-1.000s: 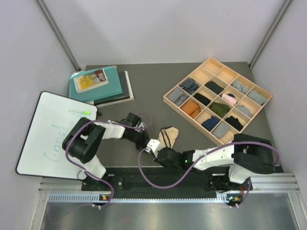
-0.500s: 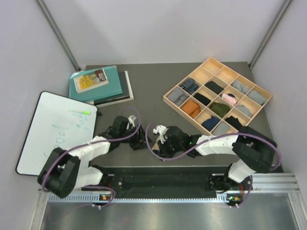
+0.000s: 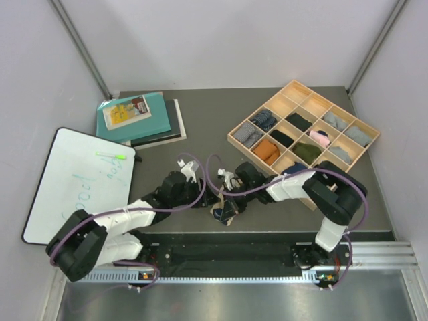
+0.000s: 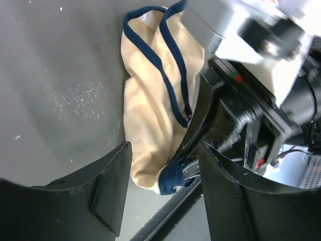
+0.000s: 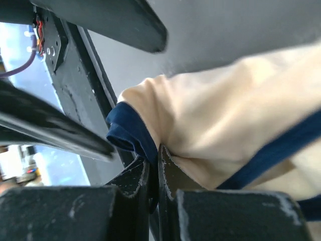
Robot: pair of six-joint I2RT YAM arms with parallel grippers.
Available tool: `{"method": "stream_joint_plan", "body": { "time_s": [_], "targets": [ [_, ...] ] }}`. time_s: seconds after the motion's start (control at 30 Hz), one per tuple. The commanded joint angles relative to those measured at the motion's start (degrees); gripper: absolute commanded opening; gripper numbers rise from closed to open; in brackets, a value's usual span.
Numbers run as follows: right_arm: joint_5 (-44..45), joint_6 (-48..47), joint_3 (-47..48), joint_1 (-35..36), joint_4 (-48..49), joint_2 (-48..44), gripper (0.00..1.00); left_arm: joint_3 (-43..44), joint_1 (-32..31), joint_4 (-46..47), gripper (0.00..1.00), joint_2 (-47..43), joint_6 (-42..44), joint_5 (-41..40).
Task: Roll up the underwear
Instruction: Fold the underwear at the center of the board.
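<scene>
Clamping beige navy-edged cloth briefs (image 4: 150, 100) in right end effector (image 5: 154, 150), left end effector (image 4: 163, 158) released; seemingly starting rolling, needing hem-tucking next.

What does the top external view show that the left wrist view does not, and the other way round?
Only the top view: the wooden divided tray of rolled socks, the whiteboard, the stacked books. Only the left wrist view: the left claw open with the cloth's end between its fingers. Both: the beige briefs and the right arm at them.
</scene>
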Motion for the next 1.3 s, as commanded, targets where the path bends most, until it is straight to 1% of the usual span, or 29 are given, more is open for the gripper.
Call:
{"method": "stream_joint_plan", "body": {
  "time_s": [0.0, 0.17, 0.27, 0.47, 0.57, 0.6, 0.63, 0.67, 0.7, 0.73, 0.77, 0.8, 0.83, 0.87, 0.9, 0.93, 0.97, 1.03, 1.07, 1.1, 1.17, 1.23, 1.27],
  "targets": [
    [-6.6, 1.4, 2.6, -2.5, 0.4, 2.9, 0.00, -2.2, -0.9, 10.0, 0.60, 1.3, 2.8, 0.0],
    [-8.0, 1.5, 3.2, -4.0, 0.3, 4.4, 0.00, -4.9, -1.2, 14.5, 0.60, 2.9, 2.6, 1.4],
    [-8.7, 1.3, 4.6, -4.5, -0.4, 6.0, 0.00, -5.7, -1.5, 16.6, 0.60, 4.6, 2.4, 3.5],
    [-9.5, 0.7, 6.0, -5.6, -1.2, 8.7, 0.00, -6.8, -2.3, 17.9, 0.58, 6.1, 2.5, 3.2],
    [-9.5, 0.4, 6.5, -6.0, -2.1, 9.3, 0.00, -6.7, -2.4, 17.1, 0.51, 7.0, 2.8, 1.9],
    [-9.3, 0.1, 6.4, -6.2, -2.3, 9.2, 0.00, -6.6, -2.4, 16.2, 0.40, 7.2, 2.9, 1.4],
    [-9.1, 0.0, 6.5, -6.2, -2.3, 9.0, 0.01, -6.6, -2.4, 15.9, 0.35, 7.4, 3.0, 0.8],
    [-9.1, 0.1, 6.3, -6.3, -2.4, 8.5, 0.03, -6.5, -2.4, 15.4, 0.26, 7.8, 3.0, 0.3],
    [-9.2, 0.3, 6.2, -6.5, -2.3, 8.1, 0.08, -6.2, -2.4, 13.6, 0.11, 8.0, 2.9, -0.4],
    [-9.2, 0.7, 6.0, -6.5, -2.3, 7.6, 0.12, -6.0, -2.3, 12.6, 0.03, 8.1, 2.9, -1.3],
    [-9.3, 1.0, 5.5, -7.0, -2.0, 6.1, 0.17, -5.5, -2.4, 11.2, 0.00, 8.4, 3.0, -2.8],
    [-9.3, 1.3, 5.2, -7.0, -1.8, 5.2, 0.30, -4.6, -2.4, 9.9, 0.00, 8.5, 2.7, -3.8],
    [-8.9, 1.6, 4.8, -7.2, -2.0, 4.1, 0.39, -4.3, -2.4, 7.4, 0.00, 8.5, 2.4, -4.5],
    [-8.5, 1.9, 3.9, -7.4, -2.2, 2.7, 0.45, -3.8, -2.4, 6.5, 0.00, 8.3, 2.1, -5.0],
    [-8.1, 1.9, 3.4, -7.7, -2.4, 0.2, 0.55, -2.7, -2.4, 5.5, 0.00, 8.3, 1.6, -5.6],
    [-7.0, 2.0, 3.0, -7.8, -3.2, -1.4, 0.60, -2.0, -2.4, 2.6, 0.00, 8.6, 1.1, -5.9],
    [-6.2, 2.0, 2.1, -7.9, -3.8, -2.9, 0.71, -0.4, -2.4, 1.2, 0.00, 8.6, 0.8, -6.4],
    [-3.7, 2.7, 0.8, -7.8, -4.7, -7.4, 0.80, 1.0, -2.4, -2.4, 0.00, 9.3, -0.1, -7.1],
    [-2.7, 2.8, -1.0, -7.8, -5.0, -8.7, 0.88, 2.0, -2.3, -3.1, 0.00, 9.5, -0.5, -7.3],
    [-1.7, 3.3, -2.0, -7.8, -4.9, -11.7, 0.91, 2.5, -2.3, -3.6, 0.00, 9.8, -1.2, -6.7],
    [2.5, 5.0, -4.9, -7.8, -4.7, -14.1, 0.94, 3.5, -2.3, -4.0, 0.00, 10.5, -1.7, -6.1],
    [6.6, 7.7, -7.0, -7.8, -4.1, -16.9, 0.94, 4.1, -2.3, -4.0, 0.00, 11.3, -2.0, -5.3],
    [7.6, 8.9, -9.2, -7.8, -2.2, -17.9, 0.94, 4.5, -2.3, -4.0, 0.00, 11.5, -2.1, -5.1]
  ]
}}
